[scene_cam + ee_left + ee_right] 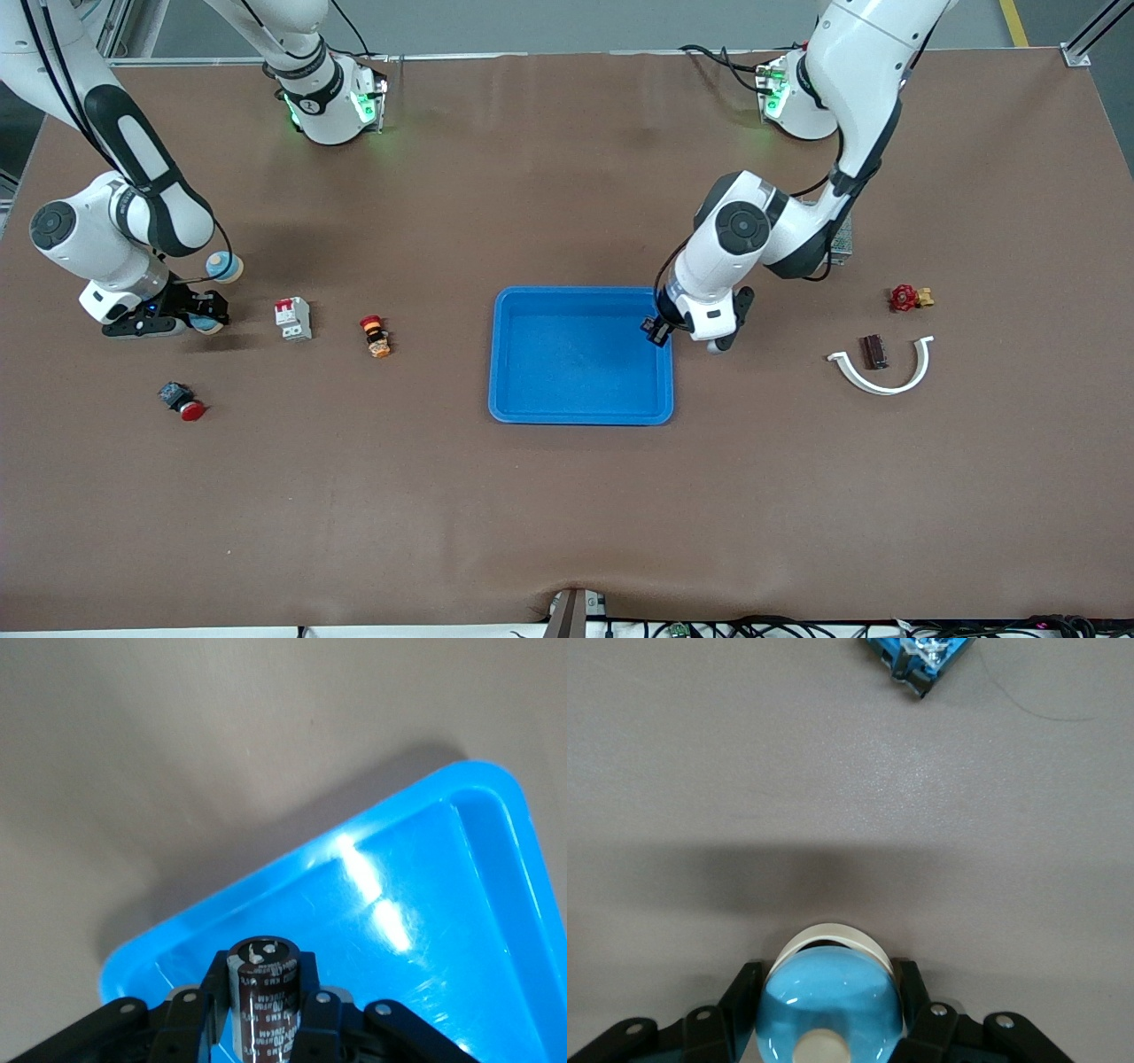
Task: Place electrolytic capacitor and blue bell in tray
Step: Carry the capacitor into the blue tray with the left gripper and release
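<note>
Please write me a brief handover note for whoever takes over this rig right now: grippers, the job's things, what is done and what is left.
Left gripper: shut on the electrolytic capacitor, over the edge of the tray at the left arm's end.
Right gripper: shut on the blue bell, low at the table near the right arm's end, beside the white breaker.
Tray: mid-table, nothing in it yet.
Done: both parts gripped.
Left: release the capacitor into the tray; lift the bell, carry it to the tray and release it there.
</note>
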You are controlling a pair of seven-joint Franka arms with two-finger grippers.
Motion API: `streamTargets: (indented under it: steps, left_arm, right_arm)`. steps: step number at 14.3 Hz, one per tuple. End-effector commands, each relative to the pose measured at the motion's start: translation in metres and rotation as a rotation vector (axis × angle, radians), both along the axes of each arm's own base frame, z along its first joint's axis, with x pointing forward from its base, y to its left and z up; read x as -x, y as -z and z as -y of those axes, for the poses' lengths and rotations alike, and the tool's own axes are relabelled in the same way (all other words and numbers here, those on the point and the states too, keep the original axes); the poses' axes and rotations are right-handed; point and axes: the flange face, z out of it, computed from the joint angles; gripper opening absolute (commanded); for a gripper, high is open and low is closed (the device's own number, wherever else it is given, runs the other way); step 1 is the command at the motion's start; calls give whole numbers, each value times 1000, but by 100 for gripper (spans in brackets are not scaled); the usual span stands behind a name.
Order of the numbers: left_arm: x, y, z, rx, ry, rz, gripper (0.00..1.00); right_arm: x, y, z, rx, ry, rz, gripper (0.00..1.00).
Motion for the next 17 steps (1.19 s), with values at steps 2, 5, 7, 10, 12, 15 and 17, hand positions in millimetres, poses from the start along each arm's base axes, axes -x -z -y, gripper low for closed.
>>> streamTargets:
  steps: [2, 5, 7, 10, 12, 15, 17]
  left_arm:
    - [1, 22, 28, 6, -8, -29, 0]
    - [2, 36, 29, -2, -22, -50, 0]
    - [4, 39, 29, -4, -28, -57, 0]
    - [3, 42, 29, -5, -30, -60, 21]
    - [3, 39, 28, -4, -32, -57, 58]
    - [-1, 19, 26, -13, -49, -54, 100]
    - [-7, -7, 18, -36, -46, -51, 100]
  right_arm:
    - [-1, -1, 1, 0, -25, 4, 0]
    - [-7, -6, -3, 2, -31, 15, 0]
    - [-13, -14, -8, -3, -41, 14, 0]
    - [-41, -53, -13, -35, -69, -56, 0]
    - [-61, -86, -27, -47, -102, -93, 0]
    - [-86, -129, -39, -46, -99, -95, 0]
    - [-106, -161, -53, -48, -103, -106, 0]
